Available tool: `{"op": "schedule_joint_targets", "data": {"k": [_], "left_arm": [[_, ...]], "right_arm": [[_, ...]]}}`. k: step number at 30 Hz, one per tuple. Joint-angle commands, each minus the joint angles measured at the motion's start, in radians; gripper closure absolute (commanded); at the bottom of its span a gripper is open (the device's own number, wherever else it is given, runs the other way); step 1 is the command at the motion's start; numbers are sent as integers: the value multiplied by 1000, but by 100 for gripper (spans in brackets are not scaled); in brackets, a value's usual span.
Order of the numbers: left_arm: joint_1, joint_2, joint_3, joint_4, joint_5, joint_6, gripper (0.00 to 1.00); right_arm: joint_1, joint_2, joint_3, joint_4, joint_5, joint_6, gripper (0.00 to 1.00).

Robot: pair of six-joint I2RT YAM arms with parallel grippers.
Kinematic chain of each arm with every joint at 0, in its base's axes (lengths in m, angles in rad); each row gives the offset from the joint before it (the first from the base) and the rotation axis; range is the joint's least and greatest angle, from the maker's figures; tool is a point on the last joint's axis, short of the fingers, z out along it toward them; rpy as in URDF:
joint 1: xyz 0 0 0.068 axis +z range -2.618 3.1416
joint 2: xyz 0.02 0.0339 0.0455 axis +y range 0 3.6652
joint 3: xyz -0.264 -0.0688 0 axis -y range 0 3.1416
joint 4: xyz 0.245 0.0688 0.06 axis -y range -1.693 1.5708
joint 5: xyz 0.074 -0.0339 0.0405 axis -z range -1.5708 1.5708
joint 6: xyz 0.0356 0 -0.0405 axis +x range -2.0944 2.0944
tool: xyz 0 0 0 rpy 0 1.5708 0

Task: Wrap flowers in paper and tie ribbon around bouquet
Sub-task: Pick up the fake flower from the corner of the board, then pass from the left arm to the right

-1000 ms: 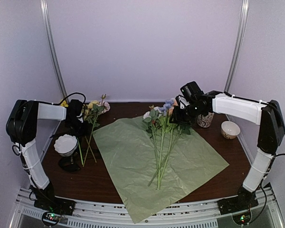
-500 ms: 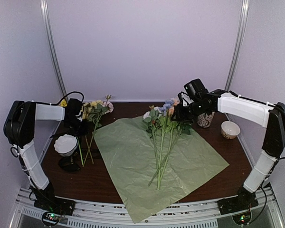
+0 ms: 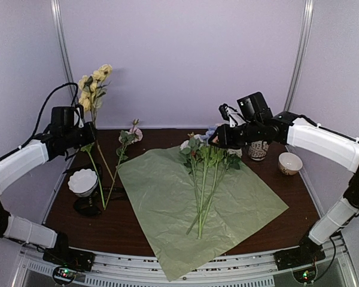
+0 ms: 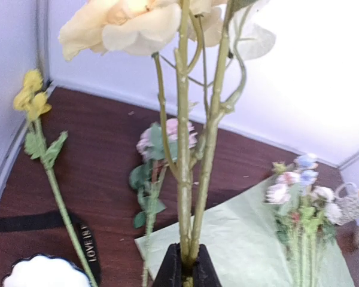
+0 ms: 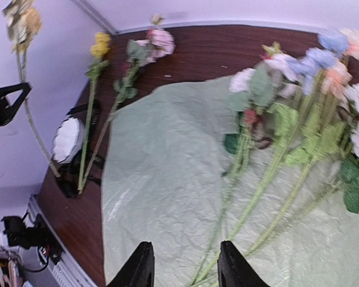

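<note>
The left gripper (image 4: pixel 184 270), clenched on a cream-yellow flower stem (image 4: pixel 184 179), has raised it off the desk's (image 3: pixel 131 230) left edge, bound for the paper (image 3: pixel 167 203); the right gripper (image 5: pixel 182 263) hangs released

Before you, the paper (image 3: pixel 167 197), a crinkled pale green sheet, lies flat and cornerwise. Your main flowers (image 3: pixel 203 173) rest across it, blossoms at the far edge, stems toward you. One cream-yellow stem (image 3: pixel 93 84) stands upright, pinched in your left gripper (image 3: pixel 85 136). The ribbon (image 4: pixel 87 242), black and lettered, lies by two stems (image 3: pixel 127 136) left of the sheet.
</note>
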Motion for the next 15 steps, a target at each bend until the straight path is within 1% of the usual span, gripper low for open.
{"op": "schedule_joint_targets", "data": {"k": [1, 3, 5, 8, 9, 12, 15], "left_arm": [[-154, -164, -56, 302, 128, 88, 100], [-238, -203, -55, 392, 184, 107, 100], [-303, -209, -52, 496, 277, 77, 100], [-385, -189, -50, 659, 404, 18, 100], [-422, -184, -45, 687, 429, 18, 100], [-483, -163, -24, 731, 458, 26, 100], [-521, -127, -13, 778, 492, 12, 100]], "right_arm": [[118, -75, -15, 233, -146, -78, 62], [181, -67, 18, 299, -178, -108, 62], [239, -41, 71, 320, -189, -131, 62], [295, 8, 145, 336, -204, -141, 61], [309, 19, 158, 352, -207, -138, 61], [339, 33, 155, 440, -219, -114, 59], [352, 46, 133, 540, -240, -74, 53]]}}
